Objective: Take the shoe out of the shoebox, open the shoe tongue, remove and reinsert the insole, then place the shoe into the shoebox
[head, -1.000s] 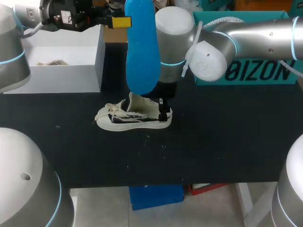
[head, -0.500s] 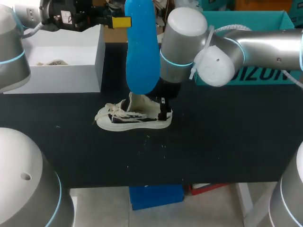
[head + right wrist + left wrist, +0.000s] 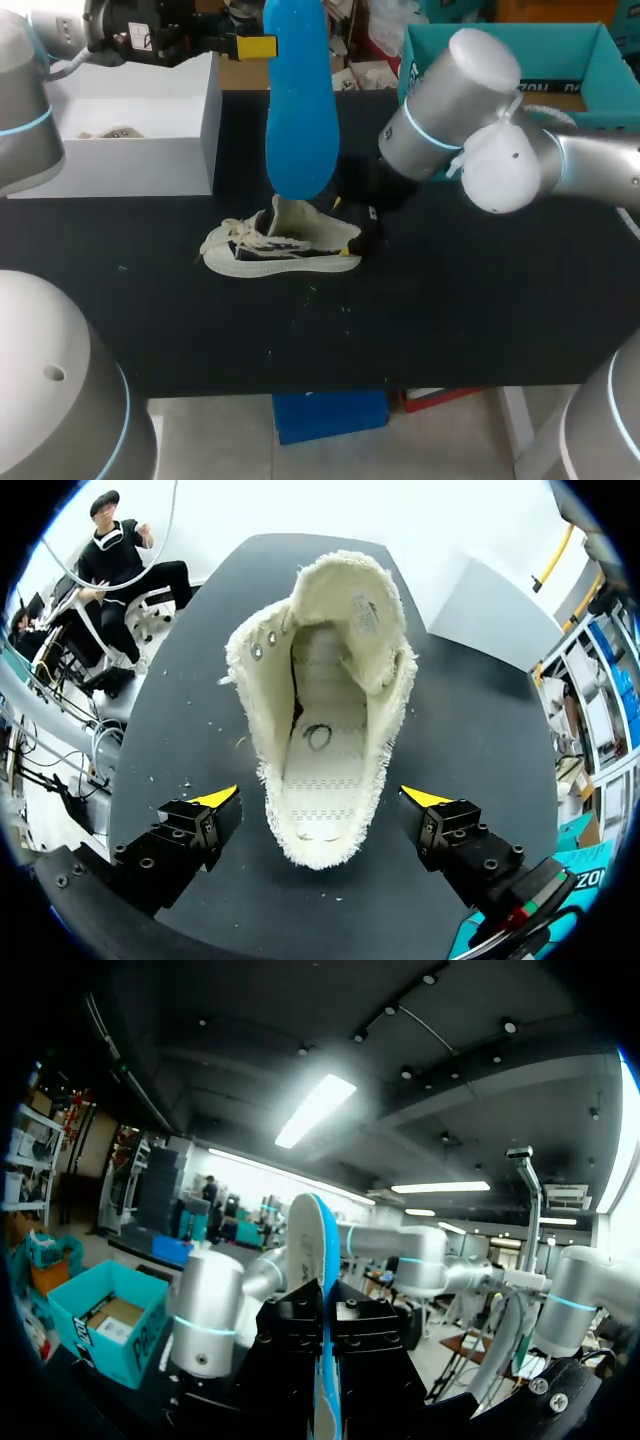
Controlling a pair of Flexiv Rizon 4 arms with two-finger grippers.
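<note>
A cream low-top shoe (image 3: pixel 275 247) lies on the black table (image 3: pixel 450 320), toe to the left, tongue pulled up. In the right wrist view the shoe (image 3: pixel 325 695) shows its bare stitched footbed, with no insole inside. My right gripper (image 3: pixel 350 230) is at the heel, open, with a yellow fingertip on each side of the heel and apart from it (image 3: pixel 322 800). My left gripper (image 3: pixel 255 47) is raised above the table, shut on the blue insole (image 3: pixel 298 100), which hangs down over the shoe. The left wrist view shows the insole (image 3: pixel 318 1260) edge-on between the fingers.
The open white shoebox (image 3: pixel 200 150) stands at the back left of the table with paper inside. A teal box (image 3: pixel 500 50) sits at the back right, behind my right arm. The near half of the table is bare apart from small crumbs.
My right arm has swung to the right and its gripper has turned, staying at the heel. The left arm, the insole and the shoe have stayed put.
</note>
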